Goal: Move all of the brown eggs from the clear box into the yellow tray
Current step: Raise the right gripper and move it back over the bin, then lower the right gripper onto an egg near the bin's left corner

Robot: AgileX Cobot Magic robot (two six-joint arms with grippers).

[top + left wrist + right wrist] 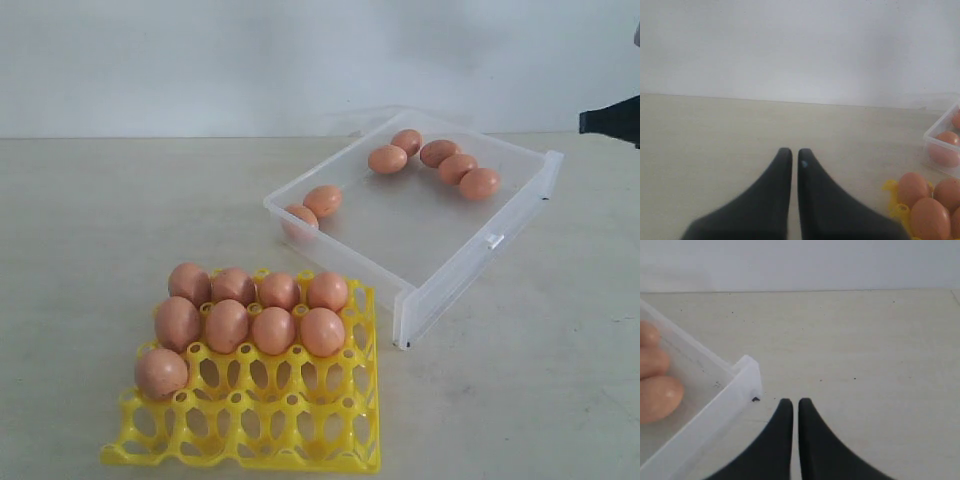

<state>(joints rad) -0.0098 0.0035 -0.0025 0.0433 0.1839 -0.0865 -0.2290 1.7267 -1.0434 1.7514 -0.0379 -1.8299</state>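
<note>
The yellow tray (300, 420) sits near the front left with several brown eggs (272, 330) filling its far cups. Behind it to the right lies the clear box (450, 285), which holds several more brown eggs (456, 168) along its far side and left corner. My right gripper (795, 402) is shut and empty, just outside a corner of the box (745, 375); it shows as a dark tip (590, 122) at the right edge. My left gripper (795, 152) is shut and empty over bare table, left of the tray (892, 192).
A pale tabletop (120, 220) runs back to a white wall (200, 60). The box has a small latch tab (494, 241) on its right wall. The tray's front cups (250, 425) are vacant.
</note>
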